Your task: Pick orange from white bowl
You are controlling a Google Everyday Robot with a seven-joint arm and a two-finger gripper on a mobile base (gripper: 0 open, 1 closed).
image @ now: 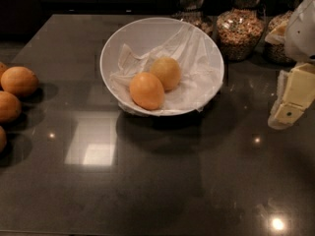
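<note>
The white bowl stands at the middle back of the dark counter, lined with crumpled white paper. Two fruits lie in it side by side. The orange is the paler, yellowish one toward the back right. A deeper, brighter orange fruit lies in front of it to the left, touching it. My gripper hangs at the right edge of the view, to the right of the bowl and clear of its rim, holding nothing that I can see.
Several darker oranges lie in a group at the left edge of the counter. Glass jars of grains stand behind the bowl at the back right. The glossy dark counter stretches in front of the bowl.
</note>
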